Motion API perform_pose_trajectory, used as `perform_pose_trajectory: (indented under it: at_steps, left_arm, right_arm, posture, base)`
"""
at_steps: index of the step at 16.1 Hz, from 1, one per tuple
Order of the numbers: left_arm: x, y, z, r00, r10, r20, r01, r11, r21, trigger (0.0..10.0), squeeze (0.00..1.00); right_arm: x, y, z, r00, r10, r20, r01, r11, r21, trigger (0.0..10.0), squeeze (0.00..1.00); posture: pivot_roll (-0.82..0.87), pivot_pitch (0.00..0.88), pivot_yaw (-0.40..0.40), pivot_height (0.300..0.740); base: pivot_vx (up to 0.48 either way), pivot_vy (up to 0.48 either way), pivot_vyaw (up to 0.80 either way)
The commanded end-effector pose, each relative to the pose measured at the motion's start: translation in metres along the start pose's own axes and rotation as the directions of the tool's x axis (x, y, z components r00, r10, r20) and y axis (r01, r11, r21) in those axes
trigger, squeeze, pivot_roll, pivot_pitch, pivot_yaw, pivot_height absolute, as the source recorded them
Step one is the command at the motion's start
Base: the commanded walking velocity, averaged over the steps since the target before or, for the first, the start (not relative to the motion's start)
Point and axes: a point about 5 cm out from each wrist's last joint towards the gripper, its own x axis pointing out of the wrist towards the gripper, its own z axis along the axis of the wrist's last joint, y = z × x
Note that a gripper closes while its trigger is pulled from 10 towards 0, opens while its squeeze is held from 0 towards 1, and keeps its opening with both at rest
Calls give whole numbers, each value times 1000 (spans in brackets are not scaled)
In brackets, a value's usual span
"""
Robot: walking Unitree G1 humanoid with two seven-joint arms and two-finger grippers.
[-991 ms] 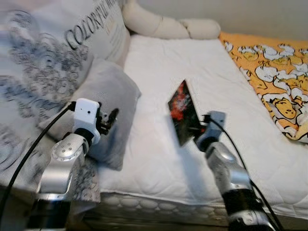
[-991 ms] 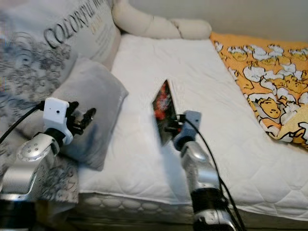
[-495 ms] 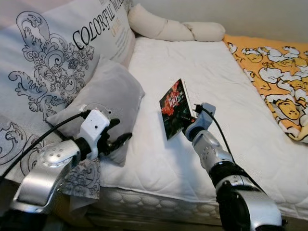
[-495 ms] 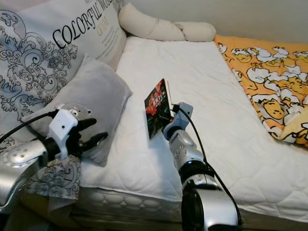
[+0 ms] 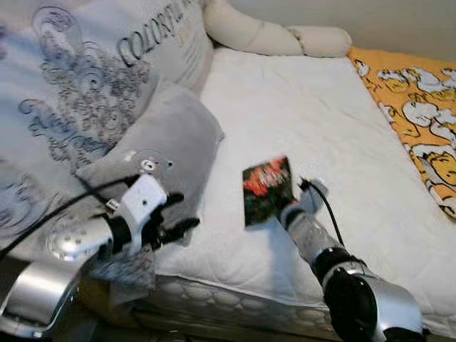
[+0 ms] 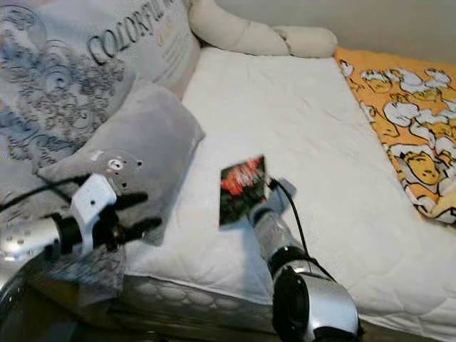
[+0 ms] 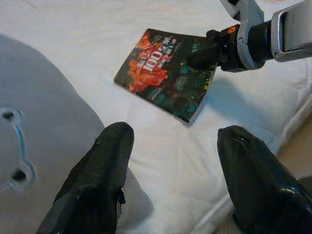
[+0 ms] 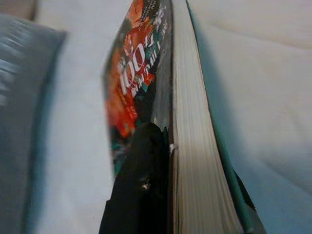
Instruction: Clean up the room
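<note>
On the bed's white quilted mattress (image 5: 285, 92): book (image 5: 266, 189), red-and-dark cover, pinched by right gripper (image 5: 287, 207) and held tilted above the sheet. Left gripper (image 5: 173, 222), fingers spread, holding nothing, beside grey pillow (image 5: 171, 149). Printed cushion (image 5: 85, 85) and cream bolster (image 5: 263, 35) at head; orange cartoon blanket (image 5: 420, 107) along right side.

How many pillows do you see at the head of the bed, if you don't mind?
3: a large printed pillow at the left edge, a grey pillow leaning against it, and a cream bolster. Others may be hidden.
</note>
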Motion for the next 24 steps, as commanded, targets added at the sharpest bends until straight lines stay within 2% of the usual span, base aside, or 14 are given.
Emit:
perform_pose_trajectory:
  at_steps: [1,5,6,7,8,10,13,16,19,22,24]
  left_arm:
    - [3,-4,4,1000,-15,2,15,1000,14,10000,0]
    - [9,-4,6,1000,8,3,-8,1000,7,10000,0]
    - [11,-5,3,1000,15,0,-15,1000,0,10000,0]
    - [12,-6,-2,1000,23,-8,-23,1000,-2,10000,0]
    - [16,-5,-6,999,36,-11,-36,999,-7,10000,0]
    - [20,-4,-6,999,50,0,-50,999,-17,10000,0]
    - [27,-5,-8,998,59,7,-59,998,-33,10000,0]
    - [37,-5,-15,993,113,30,-110,989,-104,10000,0]
    - [43,-1,-20,987,159,36,-154,981,-120,10000,0]
    - [43,1,-19,981,189,48,-181,975,-126,10000,0]
    - [42,5,-19,963,262,60,-252,957,-144,10000,0]
  right_arm:
    - [-2,-14,-5,998,-48,-31,47,999,-27,10000,1000]
    - [-2,-26,-3,995,-80,-61,85,993,83,10000,1000]
    - [-3,-29,-8,989,-100,-111,102,995,15,10000,1000]
    - [-4,-33,-12,984,-121,-133,110,990,-91,10000,1000]
    - [-5,-36,-9,986,-134,-104,119,982,-145,10000,1000]
    - [-5,-37,-9,989,-111,-95,94,981,-170,10000,1000]
    - [-7,-41,-16,992,-78,-96,67,992,-107,10000,1000]
    - [-11,-56,-17,997,-56,-49,55,998,-27,10000,1000]
    - [-16,-66,-22,1000,11,-23,-10,999,48,10000,1000]
    - [-18,-66,-19,997,82,11,-83,996,42,10000,1000]
    - [-20,-68,-1,989,107,106,-110,994,19,10000,1000]
  posture:
    - [268,13,-37,740]
    - [253,0,-61,740]
    - [238,0,-67,740]
    - [227,0,-75,740]
    - [218,0,-82,740]
    - [203,0,-86,740]
    - [163,0,-72,740]
    - [87,0,-22,740]
    - [75,0,-23,740]
    - [69,0,-26,740]
    - [77,0,-40,740]
  base:
    - [0,0,0]
    - [0,0,0]
    - [0,0,0]
    - [0,0,0]
    - [0,0,0]
    - [0,0,0]
    - [0,0,0]
    - [0,0,0]
    - [0,0,0]
    - [0,0,0]
    - [0,0,0]
